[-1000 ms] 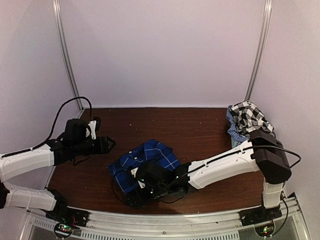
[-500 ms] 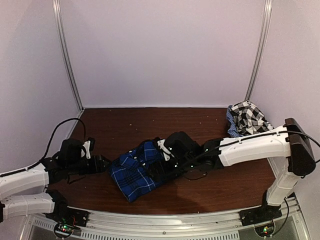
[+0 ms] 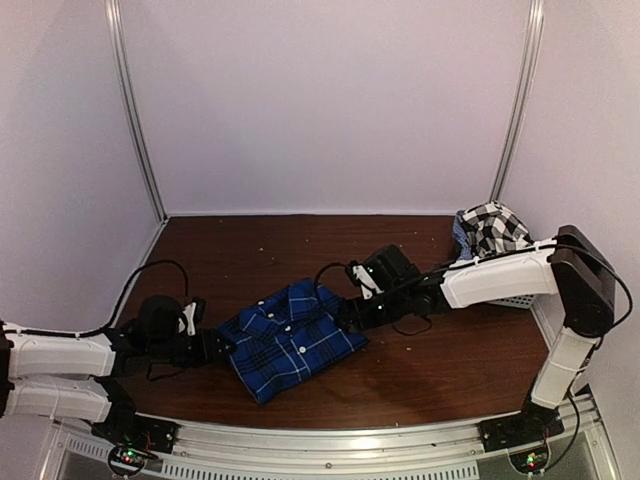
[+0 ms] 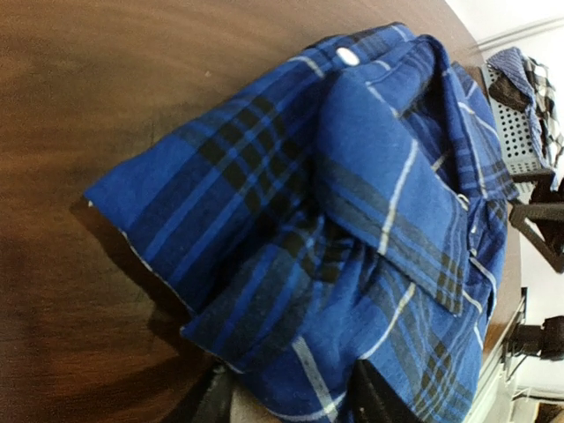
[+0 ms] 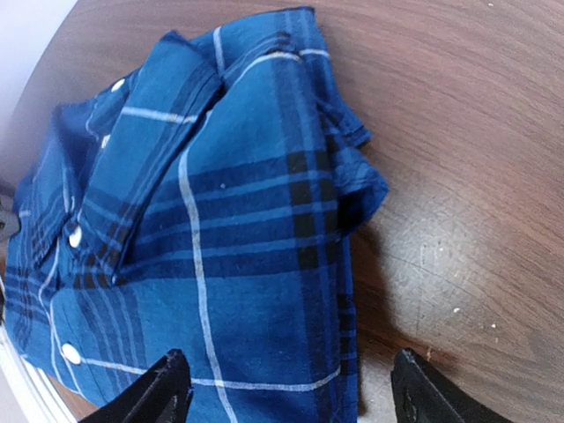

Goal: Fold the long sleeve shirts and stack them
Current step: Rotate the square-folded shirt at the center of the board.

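Observation:
The royal-blue plaid shirt (image 3: 290, 340) lies folded, collar up, in the middle of the table. It fills the left wrist view (image 4: 352, 220) and the right wrist view (image 5: 220, 229). My left gripper (image 3: 216, 346) is low at the shirt's left edge; its jaws are apart with the shirt's edge between them (image 4: 295, 405). My right gripper (image 3: 348, 314) is at the shirt's right edge, wide open and holding nothing (image 5: 291, 397). The black-and-white checked shirt (image 3: 495, 230) is bunched in the basket at the back right.
The pale mesh basket (image 3: 518, 301) stands at the right edge, partly behind my right arm; it also shows in the left wrist view (image 4: 520, 132). Walls close in the table at the back and sides. Bare brown wood (image 3: 440, 370) lies in front of the right arm.
My right gripper swept from the shirt's front edge to its right side and let go; the shirt now lies flat. My left gripper came forward and down to the shirt's left edge.

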